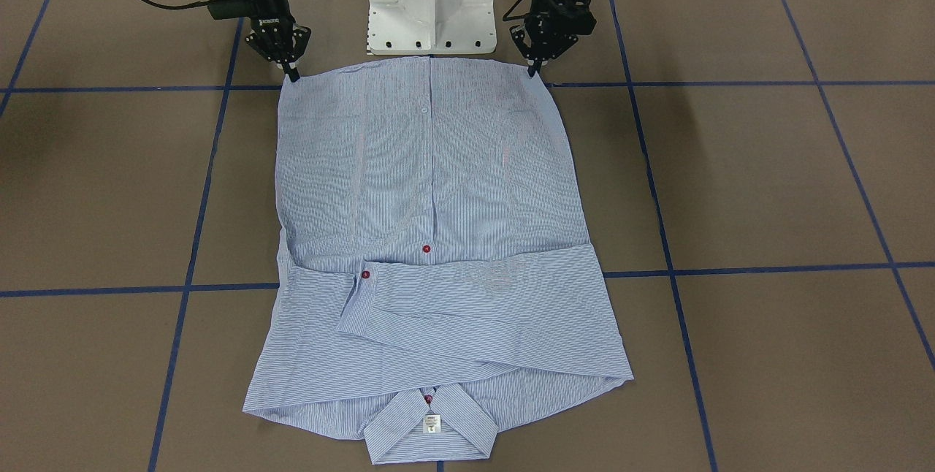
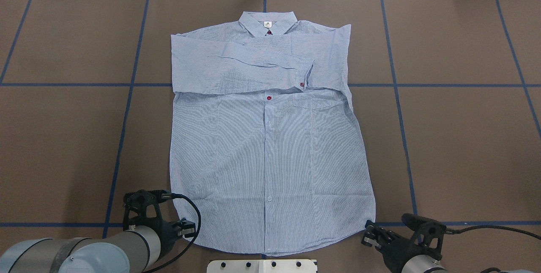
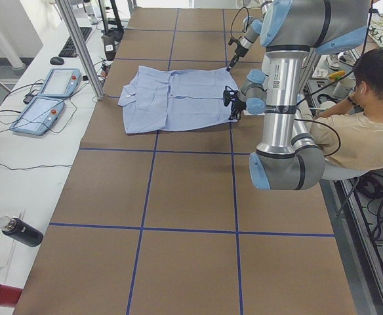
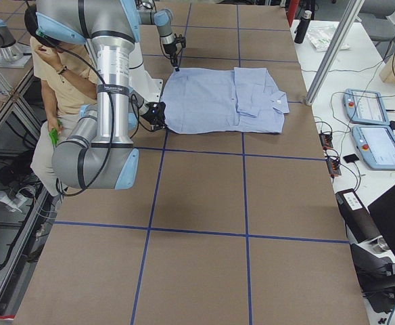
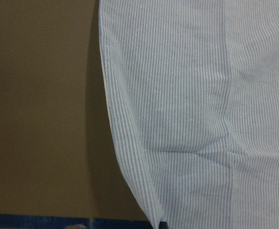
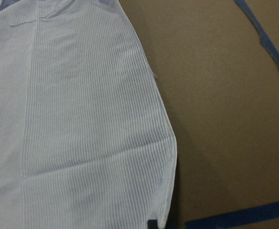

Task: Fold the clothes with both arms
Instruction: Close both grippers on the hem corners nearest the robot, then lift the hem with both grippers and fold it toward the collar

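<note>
The light blue-and-white finely striped long-sleeved button shirt (image 1: 431, 238) lies flat in the middle of the brown table (image 1: 767, 180). Its hem is at the robot-side edge, its collar toward the far edge, and its sleeves are folded across the chest. The black clawed left gripper (image 1: 535, 69) has its jaws closed on one hem corner. The black clawed right gripper (image 1: 291, 74) pinches the other corner in the same way.

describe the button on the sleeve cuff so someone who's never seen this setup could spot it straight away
On the brown table lies a light blue striped shirt with its sleeves folded across the chest near the collar. The cuff button is the dark red one at the end of the upper sleeve, off the centre line, unlike the red placket button.
</note>
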